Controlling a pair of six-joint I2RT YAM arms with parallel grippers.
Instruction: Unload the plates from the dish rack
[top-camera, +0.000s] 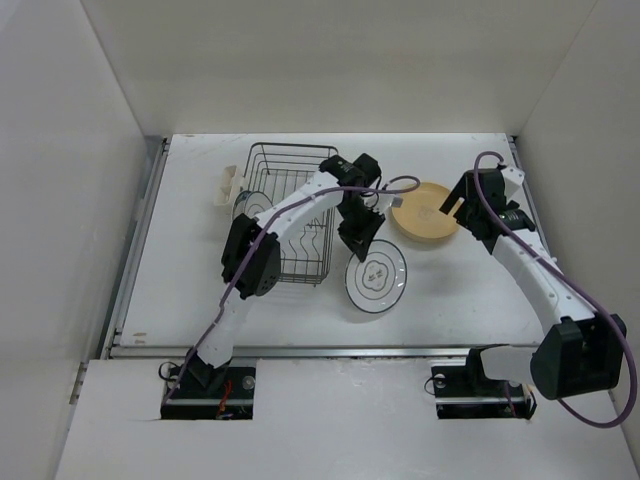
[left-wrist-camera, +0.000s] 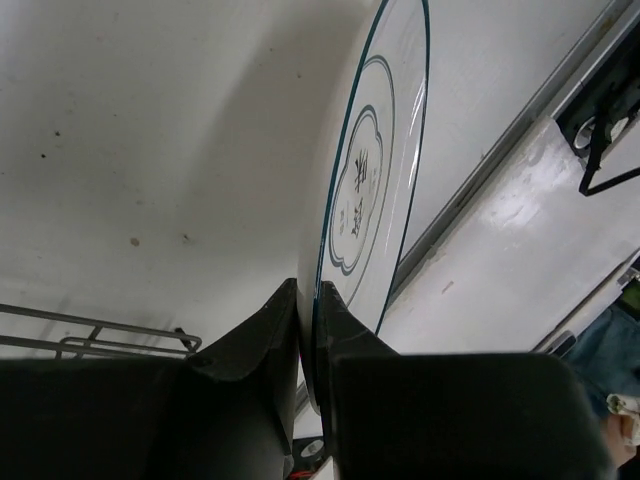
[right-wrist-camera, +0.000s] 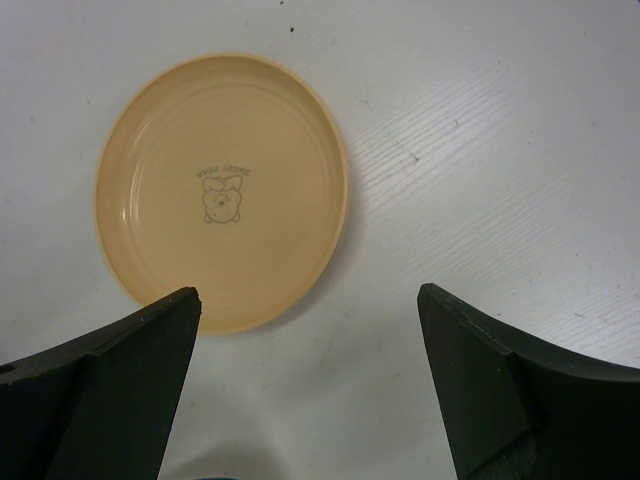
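My left gripper is shut on the rim of a white plate with a dark rim and centre motif, just right of the dish rack. In the left wrist view both fingers pinch that plate, seen edge-on above the table. A tan-orange plate lies flat on the table further right. My right gripper stands open beside its right edge; in the right wrist view the gripper has only bare table between its fingers, with the tan plate ahead and to the left. Another white plate stands in the rack's left side.
A small cream attachment hangs on the rack's left side. The left arm stretches over the rack. The rack's wire shows at the lower left of the left wrist view. White walls enclose the table on three sides.
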